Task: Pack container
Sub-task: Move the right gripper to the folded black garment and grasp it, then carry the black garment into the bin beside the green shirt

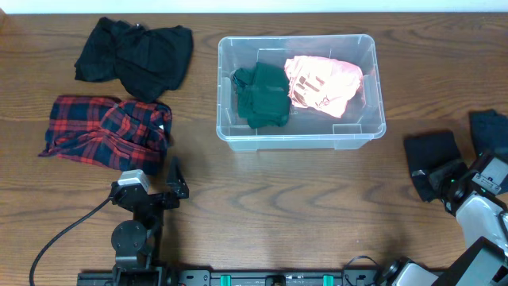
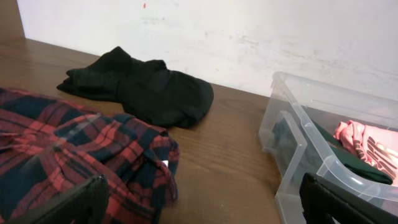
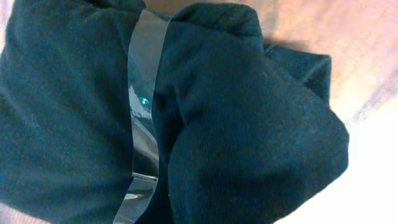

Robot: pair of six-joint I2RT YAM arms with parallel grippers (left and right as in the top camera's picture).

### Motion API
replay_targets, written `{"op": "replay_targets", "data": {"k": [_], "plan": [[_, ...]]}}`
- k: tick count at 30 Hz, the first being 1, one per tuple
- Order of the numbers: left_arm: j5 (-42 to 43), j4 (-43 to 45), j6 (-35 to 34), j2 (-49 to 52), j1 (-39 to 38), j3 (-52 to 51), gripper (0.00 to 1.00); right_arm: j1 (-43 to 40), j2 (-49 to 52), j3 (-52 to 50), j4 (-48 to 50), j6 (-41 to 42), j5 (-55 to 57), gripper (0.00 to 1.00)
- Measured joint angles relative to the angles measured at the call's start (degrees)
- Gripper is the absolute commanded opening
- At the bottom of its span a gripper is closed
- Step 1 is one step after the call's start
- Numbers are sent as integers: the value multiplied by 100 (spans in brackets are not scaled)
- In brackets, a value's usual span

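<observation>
Broadly, we saw a brown wood-grain table under a scuffed white wall. The clear rectangular plastic container with rounded corners sat at upper centre of the overhead frame. It held a folded dark green cloth beside a crumpled pink one. A soft black garment lay upper left, with a red-and-navy plaid shirt below it. The left pincer, lower left, stood spread wide, well apart from the container. The right pincer, far right, met a dark knit cloth; we could not tell its grip.

Plaid shirt red-navy; container clear; top pink.
</observation>
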Motion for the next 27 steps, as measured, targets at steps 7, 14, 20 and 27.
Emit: {"op": "replay_targets", "data": {"k": [7, 14, 20, 27], "plan": [[0, 0, -2, 0, 0, 0, 98, -15, 22, 713, -1012, -605, -1113, 1], [0, 0, 0, 0, 0, 0, 98, 151, -68, 2400, -1860, -1585, -2658, 1], [0, 0, 0, 0, 0, 0, 98, 839, -286, 3421, -1862, -2229, -3375, 1], [0, 0, 0, 0, 0, 0, 98, 2481, -313, 3657, -1329, -2575, -3550, 1]]}}
